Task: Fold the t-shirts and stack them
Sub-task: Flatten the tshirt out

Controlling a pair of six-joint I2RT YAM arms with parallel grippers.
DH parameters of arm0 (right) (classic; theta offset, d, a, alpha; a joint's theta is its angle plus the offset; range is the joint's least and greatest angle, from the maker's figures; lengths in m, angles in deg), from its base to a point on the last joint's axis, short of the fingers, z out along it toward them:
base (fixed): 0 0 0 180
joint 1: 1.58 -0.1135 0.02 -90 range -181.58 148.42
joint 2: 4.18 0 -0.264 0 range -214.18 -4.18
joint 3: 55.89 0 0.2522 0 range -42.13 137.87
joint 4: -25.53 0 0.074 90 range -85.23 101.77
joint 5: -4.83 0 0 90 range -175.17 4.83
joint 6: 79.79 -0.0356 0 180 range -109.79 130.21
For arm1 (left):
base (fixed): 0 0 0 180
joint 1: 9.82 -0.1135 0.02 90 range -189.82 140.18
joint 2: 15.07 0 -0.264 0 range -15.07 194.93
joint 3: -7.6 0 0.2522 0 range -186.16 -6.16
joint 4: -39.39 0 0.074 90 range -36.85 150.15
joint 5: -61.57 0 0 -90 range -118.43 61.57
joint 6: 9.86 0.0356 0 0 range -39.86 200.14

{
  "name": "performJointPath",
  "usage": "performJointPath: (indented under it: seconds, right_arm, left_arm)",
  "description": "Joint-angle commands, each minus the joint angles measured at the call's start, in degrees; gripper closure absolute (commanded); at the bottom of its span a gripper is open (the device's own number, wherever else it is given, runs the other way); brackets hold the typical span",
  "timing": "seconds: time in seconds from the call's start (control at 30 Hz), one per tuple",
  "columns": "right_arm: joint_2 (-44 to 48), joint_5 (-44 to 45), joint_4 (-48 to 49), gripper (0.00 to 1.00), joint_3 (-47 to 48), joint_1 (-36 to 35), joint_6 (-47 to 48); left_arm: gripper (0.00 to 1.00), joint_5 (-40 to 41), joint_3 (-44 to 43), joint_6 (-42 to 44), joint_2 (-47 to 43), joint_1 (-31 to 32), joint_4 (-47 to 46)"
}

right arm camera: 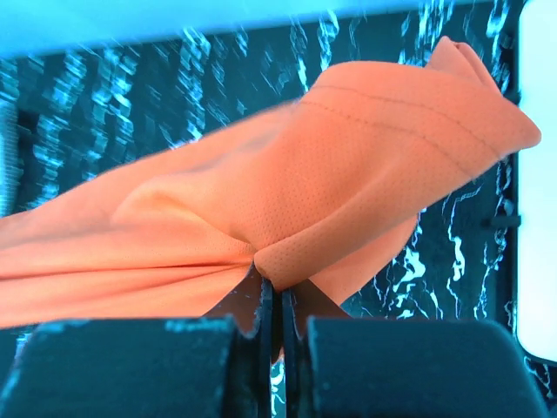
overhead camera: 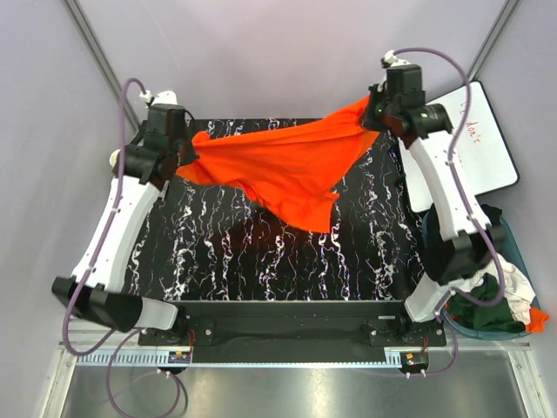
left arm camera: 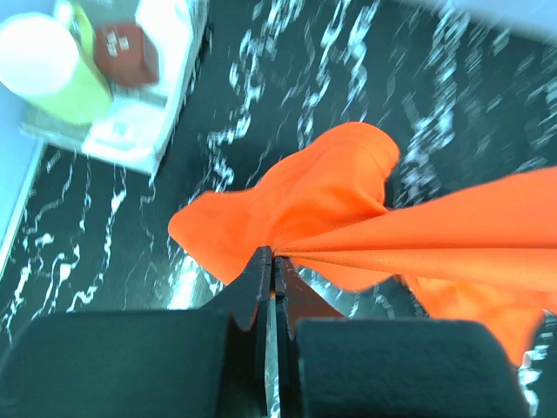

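Seen from above, an orange t-shirt (overhead camera: 278, 170) hangs stretched across the upper half of the frame, above a black marbled table (overhead camera: 261, 270). The left gripper (overhead camera: 181, 161) and right gripper (overhead camera: 374, 109) each pinch one end. It looks unfolded, and no stack shows, so the task seems barely begun. Other shirts (overhead camera: 496, 300) wait in a basket (overhead camera: 517, 246) at lower right, visible only from above. The wrist views also show both jaws clamped on bunched cloth.
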State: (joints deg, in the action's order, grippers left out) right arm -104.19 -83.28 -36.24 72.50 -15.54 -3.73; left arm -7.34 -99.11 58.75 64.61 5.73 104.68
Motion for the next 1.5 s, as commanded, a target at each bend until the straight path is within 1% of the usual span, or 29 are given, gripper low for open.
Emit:
performJointPath:
  seconds: [0.0,0.1,0.13,0.17,0.2,0.23,0.27,0.33,0.43,0.47,0.5,0.53,0.57,0.63,0.67,0.7,0.8,0.87,0.93,0.97,1.0,1.03,1.07,1.1,1.2,1.3,1.33,1.4,1.47]
  right_arm:
    - [8.5,0.7,2.1,1.00,-5.4,0.2,-0.7]
    - [14.6,-1.7,1.8,1.00,-15.1,0.2,-4.2]
    - [17.5,-3.6,1.2,1.00,-20.8,0.2,-5.2]
    - [18.9,-5.6,-0.1,1.00,-23.8,0.2,-6.3]
    - [20.0,-6.5,-1.2,1.00,-26.7,0.2,-8.3]
    - [21.8,-7.3,-2.3,1.00,-31.6,0.2,-9.3]
    - [22.7,-9.2,-4.3,1.00,-34.2,0.2,-10.3]
    - [24.1,-10.1,-6.4,1.00,-39.9,0.2,-12.5]
    - [23.5,-11.0,-10.6,1.00,-45.3,0.1,-13.9]
    - [23.0,-12.2,-11.6,1.00,-46.6,0.2,-14.0]
    - [22.5,-12.4,-12.4,1.00,-48.3,0.2,-13.6]
    - [21.4,-12.6,-12.8,1.00,-49.2,0.2,-13.6]
    - [20.8,-12.7,-13.2,1.00,-49.8,0.2,-13.6]
    - [19.2,-12.4,-14.3,1.00,-50.8,0.2,-12.7]
    - [18.7,-12.4,-14.9,0.99,-50.9,0.2,-12.0]
    - [17.9,-12.4,-15.3,0.96,-51.3,0.2,-11.8]
    - [16.7,-12.0,-16.7,0.94,-52.1,0.2,-11.0]
    - [15.9,-12.1,-16.8,0.91,-53.1,0.2,-10.5]
    - [14.4,-12.8,-16.5,0.88,-54.4,0.2,-9.9]
    - [13.8,-12.8,-16.5,0.86,-54.6,0.2,-9.7]
    - [13.4,-12.9,-16.3,0.84,-54.9,0.2,-9.5]
    - [13.3,-12.7,-16.1,0.82,-54.8,0.2,-9.4]
    - [13.4,-12.4,-16.1,0.81,-54.4,0.2,-9.4]
    - [13.9,-11.7,-16.1,0.81,-54.2,0.2,-9.5]
    - [14.9,-11.2,-16.2,0.80,-52.8,0.2,-10.1]
    - [15.2,-11.2,-16.4,0.80,-52.3,0.2,-10.7]
    - [15.3,-11.2,-16.3,0.80,-52.2,0.2,-10.8]
    - [15.4,-11.1,-16.2,0.80,-52.1,0.2,-10.9]
    - [15.5,-10.7,-16.2,0.80,-51.9,0.2,-10.9]
  left_arm:
    - [1.00,2.5,-0.9,0.7,-5.9,-0.5,0.4]
    - [1.00,0.2,5.6,-0.6,-10.4,-0.5,1.0]
    - [1.00,-0.3,10.2,-1.2,-11.6,-0.5,1.4]
    - [1.00,-1.6,12.5,-3.0,-13.6,-0.5,2.0]
    - [1.00,-2.4,17.2,-4.1,-14.5,-0.5,3.2]
    - [1.00,-3.7,19.6,-5.2,-16.2,-0.5,3.8]
    - [1.00,-6.4,22.0,-7.2,-17.1,-0.5,4.3]
    - [1.00,-8.5,28.1,-9.5,-19.3,-0.5,6.1]
    - [1.00,-11.5,33.0,-12.3,-20.0,-0.5,9.7]
    - [0.69,-13.2,34.0,-12.6,-19.7,-0.5,10.3]
    - [0.50,-14.0,34.8,-12.5,-19.1,-0.5,11.9]
    - [0.39,-14.1,35.0,-12.7,-18.5,-0.2,12.5]
    - [0.22,-13.9,35.0,-12.7,-18.5,0.0,12.7]
    - [0.10,-12.0,33.5,-12.5,-19.7,0.4,12.6]
    - [0.01,-11.7,32.8,-11.7,-20.3,0.4,12.0]
    - [0.01,-11.6,31.4,-11.0,-20.6,0.4,11.4]
    - [0.01,-13.8,30.4,-7.9,-19.7,0.4,6.3]
    - [0.01,-19.8,30.3,-5.9,-15.4,0.5,0.6]
    - [0.02,-25.9,29.3,-4.5,-8.2,2.0,-3.3]
    - [0.04,-27.0,27.2,-4.3,-5.2,3.1,-5.8]
    - [0.07,-27.7,26.0,-3.8,1.0,4.4,-7.0]
    - [0.09,-29.5,24.2,-2.4,4.4,7.2,-7.8]
    - [0.10,-29.3,20.2,-1.9,7.6,8.6,-8.1]
    - [0.11,-29.3,18.3,-1.4,13.4,11.3,-8.2]
    - [0.13,-28.0,11.2,-0.5,22.6,14.7,-8.7]
    - [0.16,-28.5,6.6,-1.3,29.1,15.0,-9.2]
    - [0.20,-28.6,5.6,-1.4,30.2,15.0,-9.2]
    - [0.23,-29.5,4.3,-1.4,32.5,15.0,-9.6]
    - [0.34,-29.9,3.4,-1.3,34.7,15.0,-9.6]
